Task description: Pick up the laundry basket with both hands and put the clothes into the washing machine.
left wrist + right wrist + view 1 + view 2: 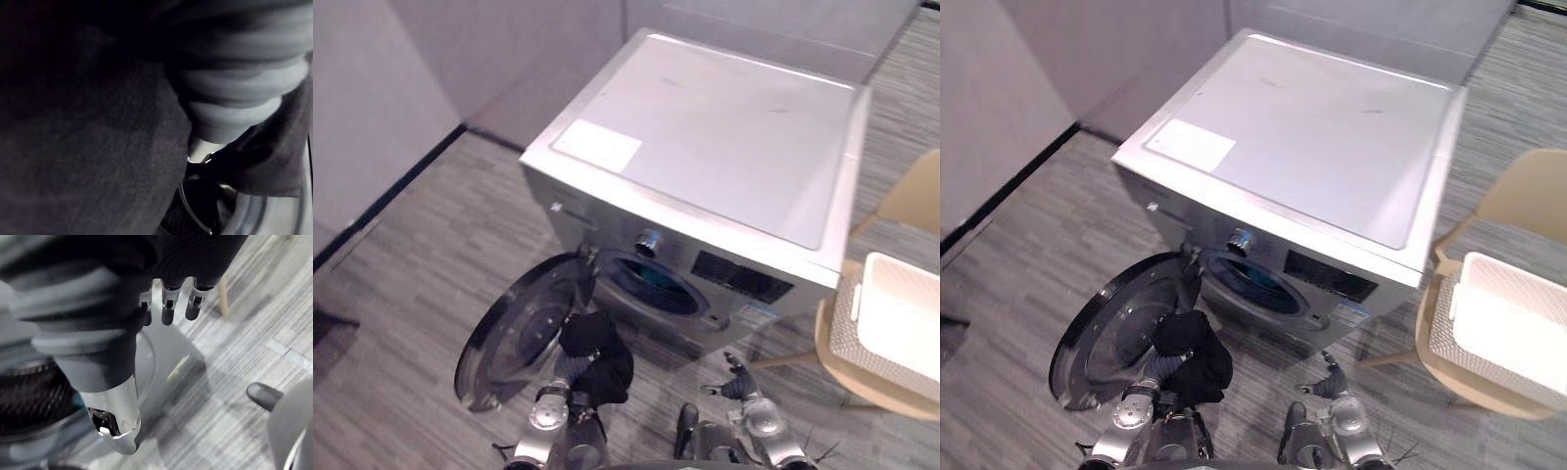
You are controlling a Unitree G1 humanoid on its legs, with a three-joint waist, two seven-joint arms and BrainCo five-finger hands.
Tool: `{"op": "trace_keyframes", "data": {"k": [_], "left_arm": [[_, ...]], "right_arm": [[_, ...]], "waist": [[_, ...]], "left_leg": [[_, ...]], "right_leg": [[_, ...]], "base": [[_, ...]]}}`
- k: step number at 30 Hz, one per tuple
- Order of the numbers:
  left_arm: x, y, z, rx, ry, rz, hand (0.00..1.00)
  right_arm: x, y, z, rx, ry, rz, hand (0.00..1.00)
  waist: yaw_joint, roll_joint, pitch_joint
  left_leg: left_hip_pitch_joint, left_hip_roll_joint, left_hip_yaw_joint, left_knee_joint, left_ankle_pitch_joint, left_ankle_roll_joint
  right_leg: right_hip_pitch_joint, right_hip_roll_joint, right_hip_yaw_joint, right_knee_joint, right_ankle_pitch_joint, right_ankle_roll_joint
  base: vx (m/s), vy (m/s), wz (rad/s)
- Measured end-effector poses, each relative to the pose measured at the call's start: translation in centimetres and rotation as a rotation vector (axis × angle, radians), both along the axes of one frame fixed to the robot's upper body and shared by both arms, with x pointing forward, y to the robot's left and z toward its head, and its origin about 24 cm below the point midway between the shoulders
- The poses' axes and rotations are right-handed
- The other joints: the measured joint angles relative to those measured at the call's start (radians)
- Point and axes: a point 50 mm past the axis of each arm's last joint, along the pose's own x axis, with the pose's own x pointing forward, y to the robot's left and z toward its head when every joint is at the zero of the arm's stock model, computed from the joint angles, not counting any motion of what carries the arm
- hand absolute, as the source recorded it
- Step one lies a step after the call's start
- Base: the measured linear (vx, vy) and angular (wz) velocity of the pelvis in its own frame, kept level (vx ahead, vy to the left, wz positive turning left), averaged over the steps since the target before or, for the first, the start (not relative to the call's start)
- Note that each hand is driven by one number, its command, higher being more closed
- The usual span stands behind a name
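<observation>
The robot's left hand carried a bunched black cloth garment just in front of the silver front-loading washing machine, low and between the swung-open round door and the dark drum opening. The cloth draped over the hand and hid it, so how firmly it was held could not be told. The right hand hung nearby with its fingers straight and relaxed, holding nothing.

To do this step well, the left hand would likely need to travel forward and slightly right, well past the rubber lip of the opening, before letting go, so no trailing fold catches on the door hinge or slips to the grey striped floor. The free right hand could tuck in any hanging edge.

The garment looked soft, matte and limp, prone to snagging and sagging. The machine was a boxy body of smooth brushed metal with a flat top; its door was a glossy glass bowl in a dark ring. Something teal showed inside the drum. The white perforated plastic laundry basket, rigid and rectangular, sat on a beige moulded chair beside the machine, well apart from both hands.
</observation>
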Motion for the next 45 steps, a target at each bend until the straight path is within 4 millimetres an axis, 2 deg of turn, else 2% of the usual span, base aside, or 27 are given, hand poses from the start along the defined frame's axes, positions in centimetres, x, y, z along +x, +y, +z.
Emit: {"op": "trace_keyframes", "data": {"k": [1,2,3,4,6,9,10,11,13,16,17,21,23,24,25,28,30,31,33,34,35,37,38,39,40,42,45], "left_arm": [[0.1,0.0,0.1,0.001,-0.004,0.0,1.0],[0.4,-0.2,0.2,0.001,-0.012,-0.006,1.0],[0.5,-0.1,0.3,0.004,-0.018,-0.009,1.0],[1.2,-0.3,0.7,0.017,-0.036,-0.022,1.0],[2.2,0.2,1.3,0.042,-0.066,-0.031,1.0],[4.3,0.0,2.9,0.067,-0.141,-0.07,1.0],[5.8,-0.2,4.3,0.088,-0.199,-0.093,1.0],[6.4,-0.2,5.0,0.104,-0.232,-0.1,1.0],[9.1,-0.5,7.8,0.142,-0.345,-0.121,1.0],[11.5,-1.3,10.5,0.195,-0.447,-0.152,1.0],[12.7,-1.5,12.3,0.225,-0.508,-0.164,1.0],[15.1,-1.3,16.6,0.226,-0.641,-0.108,1.0],[16.4,-0.9,20.6,0.262,-0.766,-0.053,1.0],[16.7,-0.7,21.7,0.273,-0.8,-0.04,1.0],[17.2,0.1,25.0,0.314,-0.897,-0.013,1.0],[17.6,1.3,29.6,0.386,-1.029,0.04,1.0],[17.6,2.5,34.2,0.474,-1.141,0.09,1.0],[17.5,2.8,35.6,0.495,-1.174,0.099,1.0],[17.0,3.2,40.1,0.55,-1.282,0.143,1.0],[16.6,2.6,42.7,0.59,-1.354,0.152,1.0],[16.3,2.1,44.0,0.618,-1.395,0.156,1.0],[14.3,-0.5,49.5,0.675,-1.576,0.152,1.0],[13.7,-1.2,50.7,0.678,-1.622,0.158,1.0],[12.5,-2.4,52.8,0.692,-1.706,0.168,1.0],[11.8,-3.2,54.2,0.71,-1.755,0.182,1.0],[11.1,-3.6,55.4,0.736,-1.805,0.233,1.0],[11.0,-3.8,55.6,0.765,-1.805,0.256,1.0]], "right_arm": [[-0.1,-0.2,-0.1,-0.004,0.003,-0.013,0.0],[-0.5,-0.5,-0.2,-0.017,0.011,-0.021,0.0],[-0.5,-0.9,-0.2,-0.026,0.014,-0.023,0.0],[-0.4,-0.5,-0.2,-0.014,0.014,-0.024,0.0],[-0.8,-0.4,-0.4,-0.008,0.024,-0.026,0.0],[1.4,-0.6,0.7,-0.024,-0.033,-0.014,0.0],[3.3,-0.6,1.8,-0.027,-0.091,-0.012,0.0],[4.1,-0.5,2.4,-0.028,-0.12,-0.013,0.0],[6.9,-0.3,4.9,-0.017,-0.247,-0.019,0.0],[9.2,-0.1,7.4,-0.028,-0.361,-0.015,0.0],[10.4,0.1,9.0,-0.023,-0.437,-0.021,0.0],[12.9,0.8,13.5,0.022,-0.627,-0.029,0.0],[13.9,0.5,16.7,0.053,-0.776,-0.08,0.0],[14.0,0.3,17.4,0.059,-0.807,-0.095,0.0],[14.2,-0.2,18.8,0.073,-0.876,-0.127,0.0],[14.2,-0.9,20.0,0.096,-0.934,-0.174,0.0],[14.1,-0.9,20.4,0.12,-0.96,-0.187,0.0],[14.0,-1.0,20.6,0.131,-0.974,-0.19,0.0],[13.8,-1.1,21.6,0.134,-1.034,-0.192,0.0],[13.6,-1.2,21.7,0.137,-1.048,-0.191,0.0],[13.5,-1.2,21.8,0.138,-1.058,-0.185,0.0],[13.0,-1.1,22.2,0.148,-1.096,-0.174,0.0],[13.0,-1.1,22.3,0.152,-1.103,-0.177,0.0],[12.9,-1.0,22.3,0.163,-1.112,-0.181,0.0],[12.9,-0.9,22.4,0.172,-1.121,-0.182,0.0],[12.8,-0.8,22.6,0.187,-1.14,-0.175,0.0],[12.7,-0.8,22.5,0.201,-1.138,-0.186,0.0]], "waist": [[0.0,0.003,-0.001],[0.0,0.025,-0.013],[0.0,0.032,-0.011],[-0.002,0.008,0.001],[-0.015,-0.015,0.016],[-0.018,-0.012,0.09],[-0.029,-0.01,0.131],[-0.037,-0.01,0.149],[-0.038,-0.007,0.201],[-0.038,-0.007,0.218],[-0.04,-0.007,0.238],[-0.041,-0.007,0.266],[-0.047,-0.008,0.294],[-0.046,-0.008,0.299],[-0.049,-0.008,0.305],[-0.05,-0.014,0.312],[-0.056,-0.015,0.316],[-0.058,-0.016,0.316],[-0.067,-0.02,0.318],[-0.067,-0.025,0.32],[-0.066,-0.025,0.32],[-0.071,-0.026,0.32],[-0.074,-0.027,0.321],[-0.08,-0.03,0.322],[-0.084,-0.038,0.321],[-0.091,-0.047,0.326],[-0.094,-0.048,0.326]], "left_leg": [[0.003,-0.021,-0.048,-0.064,0.002,-0.002],[0.02,-0.033,-0.096,-0.187,0.047,-0.026],[0.02,-0.027,-0.096,-0.194,0.043,-0.003],[0.017,-0.044,-0.067,-0.177,0.031,0.009],[-0.009,-0.076,-0.029,-0.135,0.012,0.035],[-0.094,-0.085,0.042,0.003,-0.036,0.067],[-0.147,-0.086,0.07,0.063,-0.047,0.078],[-0.168,-0.084,0.082,0.088,-0.059,0.082],[-0.263,-0.052,0.126,0.204,-0.124,0.101],[-0.381,-0.014,0.166,0.325,-0.179,0.121],[-0.439,0.002,0.176,0.389,-0.205,0.124],[-0.601,0.059,0.18,0.531,-0.244,0.128],[-0.719,0.085,0.158,0.631,-0.263,0.129],[-0.753,0.091,0.15,0.661,-0.27,0.127],[-0.849,0.102,0.122,0.745,-0.282,0.129],[-0.967,0.117,0.091,0.851,-0.302,0.131],[-1.066,0.12,0.053,0.935,-0.314,0.127],[-1.088,0.12,0.044,0.953,-0.316,0.125],[-1.14,0.12,0.021,0.993,-0.319,0.122],[-1.16,0.12,0.014,1.005,-0.321,0.117],[-1.171,0.12,0.009,1.009,-0.321,0.117],[-1.213,0.117,-0.012,1.022,-0.321,0.117],[-1.218,0.116,-0.014,1.024,-0.32,0.118],[-1.226,0.115,-0.017,1.029,-0.318,0.122],[-1.232,0.115,-0.017,1.031,-0.318,0.122],[-1.245,0.114,-0.022,1.031,-0.318,0.122],[-1.255,0.112,-0.031,1.028,-0.319,0.121]], "right_leg": [[-0.003,0.0,0.024,0.0,0.003,0.005],[-0.021,0.017,0.051,0.013,0.0,0.025],[-0.033,0.022,0.068,0.025,-0.009,0.038],[-0.061,0.002,0.095,0.069,-0.025,0.059],[-0.119,-0.038,0.123,0.139,-0.05,0.079],[-0.246,-0.06,0.203,0.262,-0.063,0.091],[-0.309,-0.07,0.222,0.309,-0.062,0.094],[-0.336,-0.07,0.234,0.33,-0.061,0.096],[-0.46,-0.06,0.264,0.434,-0.066,0.106],[-0.599,-0.051,0.288,0.526,-0.078,0.118],[-0.669,-0.051,0.292,0.585,-0.085,0.116],[-0.844,-0.044,0.285,0.696,-0.089,0.115],[-0.964,-0.036,0.284,0.797,-0.112,0.111],[-0.997,-0.033,0.284,0.828,-0.12,0.108],[-1.089,-0.031,0.279,0.92,-0.142,0.107],[-1.206,-0.028,0.278,1.037,-0.175,0.1],[-1.296,-0.03,0.272,1.133,-0.205,0.095],[-1.314,-0.029,0.271,1.153,-0.212,0.094],[-1.359,-0.032,0.265,1.199,-0.227,0.091],[-1.376,-0.032,0.262,1.212,-0.233,0.089],[-1.383,-0.033,0.26,1.217,-0.235,0.085],[-1.407,-0.036,0.25,1.227,-0.236,0.082],[-1.411,-0.036,0.247,1.229,-0.235,0.083],[-1.417,-0.036,0.241,1.234,-0.236,0.083],[-1.425,-0.037,0.242,1.238,-0.238,0.08],[-1.436,-0.036,0.237,1.24,-0.24,0.076],[-1.438,-0.048,0.225,1.24,-0.249,0.075]], "base": [[0.06,0.174,-0.91],[0.05,0.171,-0.83],[0.04,0.202,-0.77],[0.02,0.221,-0.43],[0.01,0.193,-0.31],[-0.09,0.219,-0.7],[-0.13,0.113,-0.46],[-0.21,0.165,-0.51],[-0.23,0.118,-0.59],[-0.23,0.087,-0.5],[-0.18,0.047,-0.36],[-0.13,-0.02,-0.27],[-0.08,-0.086,-0.02],[-0.07,-0.108,0.14],[-0.06,-0.117,0.15],[-0.03,-0.09,0.14],[-0.05,-0.141,0.21],[-0.06,-0.12,0.21],[-0.06,-0.074,0.15],[-0.04,-0.038,0.1],[-0.05,-0.033,0.08],[-0.03,-0.016,0.07],[-0.01,-0.014,0.06],[0.0,0.0,0.0],[0.0,0.0,0.0],[0.03,-0.012,0.02],[0.03,-0.008,0.07]]}}
